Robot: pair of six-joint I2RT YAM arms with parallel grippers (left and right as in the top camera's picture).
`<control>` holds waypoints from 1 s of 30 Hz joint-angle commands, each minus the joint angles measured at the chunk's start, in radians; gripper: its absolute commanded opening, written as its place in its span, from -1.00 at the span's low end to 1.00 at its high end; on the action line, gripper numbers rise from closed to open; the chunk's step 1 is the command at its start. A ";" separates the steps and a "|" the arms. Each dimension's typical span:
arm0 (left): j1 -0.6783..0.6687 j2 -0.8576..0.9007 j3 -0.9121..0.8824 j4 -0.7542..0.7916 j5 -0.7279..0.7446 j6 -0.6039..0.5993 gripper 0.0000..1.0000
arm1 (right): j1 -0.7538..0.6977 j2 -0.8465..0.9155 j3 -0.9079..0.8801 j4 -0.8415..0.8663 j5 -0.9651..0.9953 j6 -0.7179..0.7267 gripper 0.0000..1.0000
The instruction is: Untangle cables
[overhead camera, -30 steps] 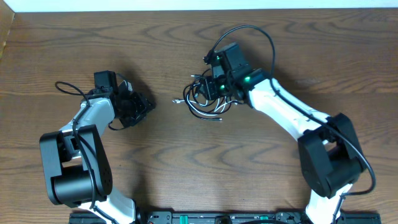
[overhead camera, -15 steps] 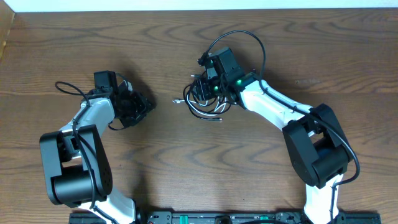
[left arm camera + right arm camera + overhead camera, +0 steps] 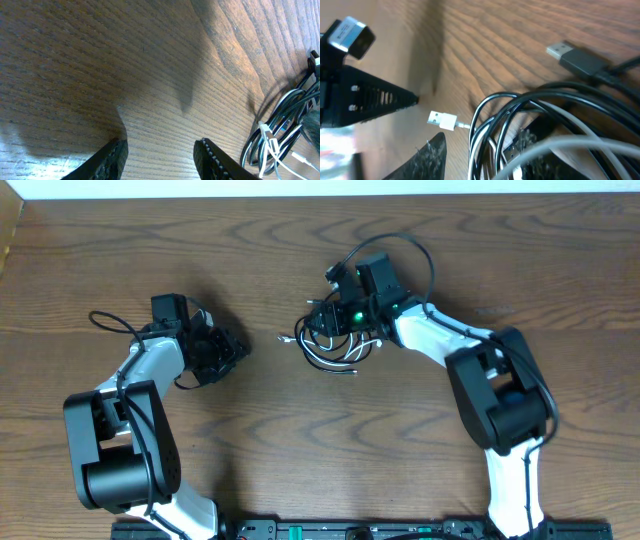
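Right wrist view had my right fingers parted with nothing pinched yet, set either side of the glossy black cord, which looped over the thin white cord on the grained wooden counter. I judged that one strand alone should be nipped and drawn slowly outward. My left fingers stood spread and empty, with both cords well beyond them.

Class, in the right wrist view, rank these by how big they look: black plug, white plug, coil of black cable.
Largest: coil of black cable.
Next: black plug.
Smallest: white plug, which looks clearly smaller than the black one.
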 commanded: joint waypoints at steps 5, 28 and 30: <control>-0.002 0.000 0.013 -0.003 0.010 -0.006 -0.03 | -0.044 0.055 0.000 0.117 -0.302 0.109 -0.02; -0.002 0.000 0.013 -0.003 0.040 0.002 -0.03 | -0.056 -0.259 0.000 0.235 -0.433 0.054 -0.97; -0.002 0.000 0.013 -0.004 0.047 0.010 -0.03 | -0.046 -0.299 0.000 0.236 -0.428 0.027 -0.97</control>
